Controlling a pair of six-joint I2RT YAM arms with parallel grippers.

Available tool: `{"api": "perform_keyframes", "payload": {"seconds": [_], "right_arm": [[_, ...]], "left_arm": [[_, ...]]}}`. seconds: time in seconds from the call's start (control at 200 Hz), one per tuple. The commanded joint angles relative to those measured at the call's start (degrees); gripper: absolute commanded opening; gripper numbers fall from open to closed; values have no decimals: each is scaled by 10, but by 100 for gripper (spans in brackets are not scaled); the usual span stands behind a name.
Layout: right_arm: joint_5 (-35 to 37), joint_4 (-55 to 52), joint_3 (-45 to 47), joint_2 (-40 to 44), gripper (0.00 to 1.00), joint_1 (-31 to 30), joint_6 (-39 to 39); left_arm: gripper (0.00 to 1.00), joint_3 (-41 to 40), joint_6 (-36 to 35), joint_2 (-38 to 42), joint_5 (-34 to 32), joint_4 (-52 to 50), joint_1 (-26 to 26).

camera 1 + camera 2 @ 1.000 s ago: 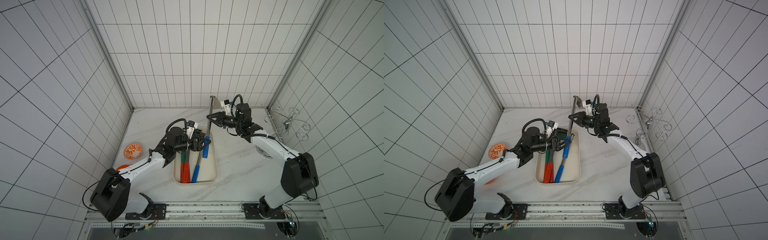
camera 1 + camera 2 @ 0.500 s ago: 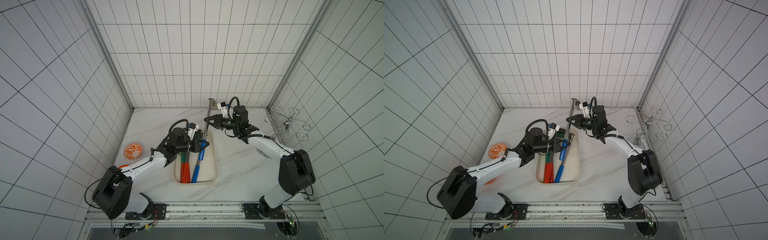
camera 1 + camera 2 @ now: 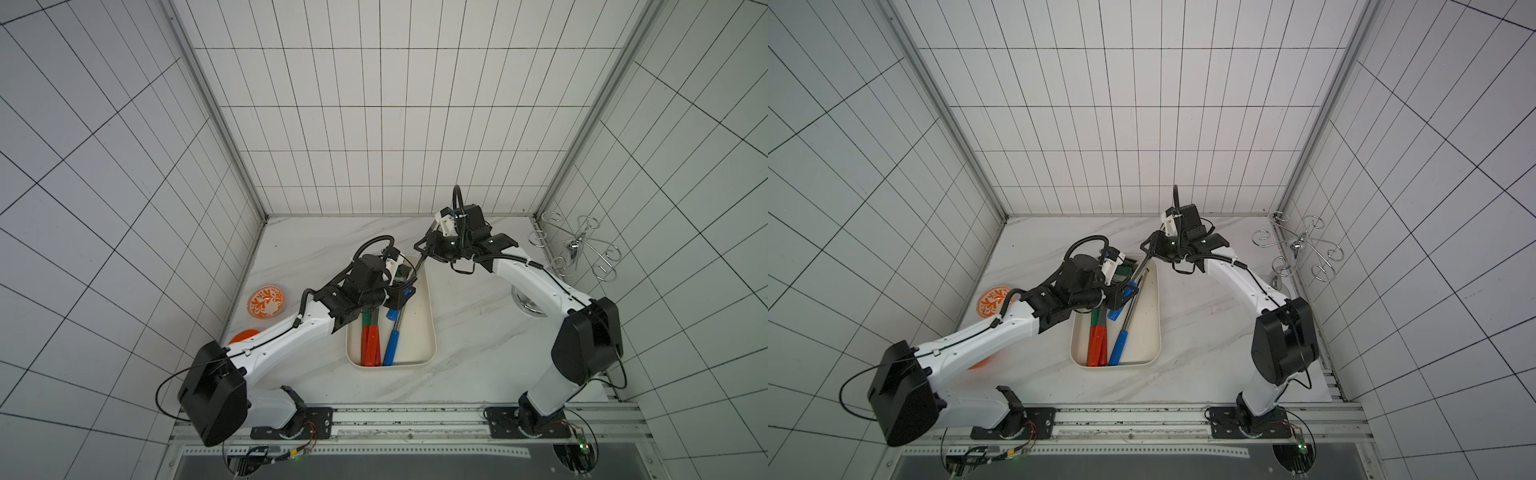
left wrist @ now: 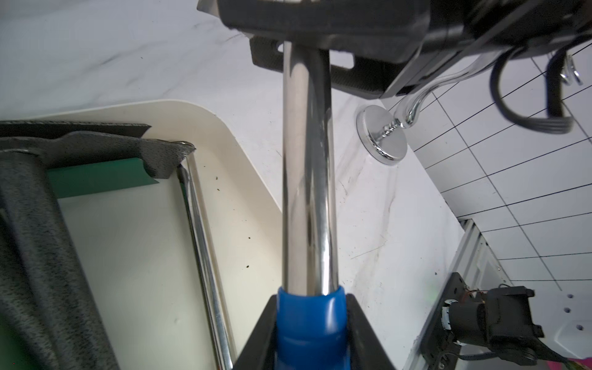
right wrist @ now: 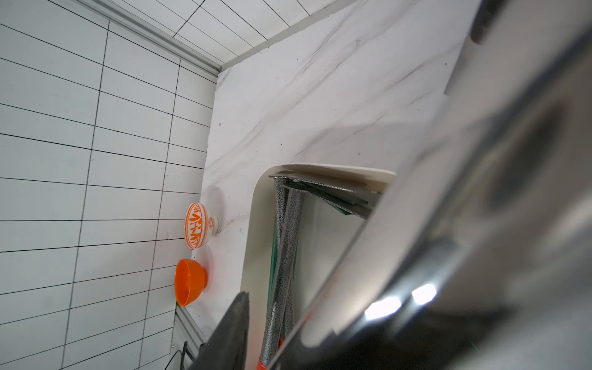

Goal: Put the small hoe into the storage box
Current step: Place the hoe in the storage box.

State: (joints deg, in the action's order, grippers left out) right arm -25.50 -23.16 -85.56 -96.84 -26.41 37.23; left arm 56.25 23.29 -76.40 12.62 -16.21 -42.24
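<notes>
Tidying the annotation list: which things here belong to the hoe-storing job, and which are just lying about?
On the job: held blue-handled hoe, left gripper, right gripper, storage box.
Lying about: patterned bowl, orange bowl, chrome wire stand, tools already in the box.

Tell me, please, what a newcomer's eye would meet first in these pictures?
First, the cream tray mid-table, where the left gripper is shut on the blue handle of a chrome hoe and the right gripper is at its shaft's far end. Next, the red handles in the tray and the patterned orange bowl by a side wall.
</notes>
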Motion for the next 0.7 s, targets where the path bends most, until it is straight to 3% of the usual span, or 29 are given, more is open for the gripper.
{"api": "perform_keyframes", "payload": {"seconds": [0.0,0.055,0.16,0.185,0.33,0.435,0.515,0.695], "right_arm": [[66,-68,-91,-19,34,-12,-40],[75,-77,-101,-23,27,-14,-39],[72,-77,-108,-25,0,-14,-37],[68,-76,-107,-24,0,-14,-37],[1,2,-61,5,0,-4,-22],[-79,103,1,36,0,18,12],[-128,159,36,53,0,31,33],[-215,280,111,73,0,41,85]], "left_arm": [[0,22,-41,14,-58,-14,-15],[0,23,-47,13,-67,-20,-18],[0,24,-60,13,-57,-28,-19],[2,23,-63,14,-50,-28,-19],[41,18,-64,40,-48,-28,-12],[59,4,-63,75,-47,-20,17],[67,-18,-65,112,-36,-3,55],[71,-36,-72,153,-6,-25,174]]}}
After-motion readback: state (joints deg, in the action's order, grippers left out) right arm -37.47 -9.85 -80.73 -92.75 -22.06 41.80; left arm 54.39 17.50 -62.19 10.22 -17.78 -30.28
